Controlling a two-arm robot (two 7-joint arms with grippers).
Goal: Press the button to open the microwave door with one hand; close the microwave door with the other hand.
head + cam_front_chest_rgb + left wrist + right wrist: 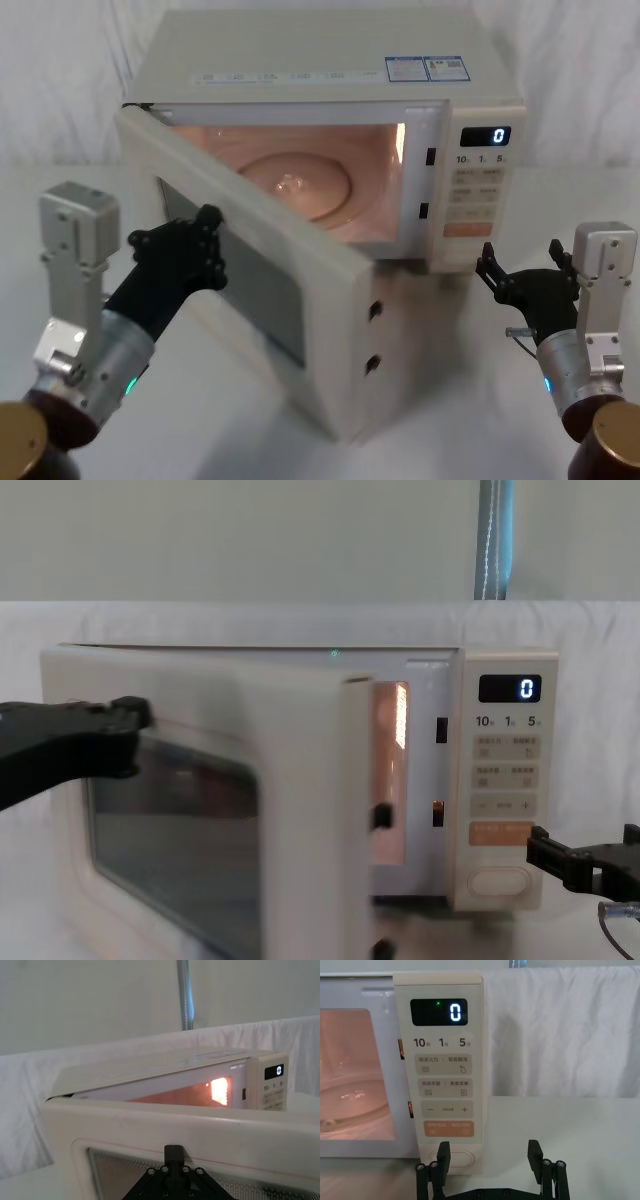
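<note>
The microwave door [335, 300] stands about half open, hinged on the left, and the cavity behind it is lit. My left gripper [205, 232] is shut, its tip against the door's outer face at the upper edge of the dark window [173, 1152] [130, 718]. The cream door [210, 1132] [300, 780] hides most of the cavity from the chest view. The button [458, 1159] [498, 882] is the large pill at the bottom of the control panel. My right gripper [521, 255] [489, 1146] [585, 844] is open just in front of the panel, a little right of the button and not touching it.
The microwave [330, 60] sits on a white-draped table [200, 420] with a white cloth behind. A glass turntable [300, 180] lies in the lit cavity. The display [455, 1012] reads 0. An orange button [449, 1129] sits above the pill button.
</note>
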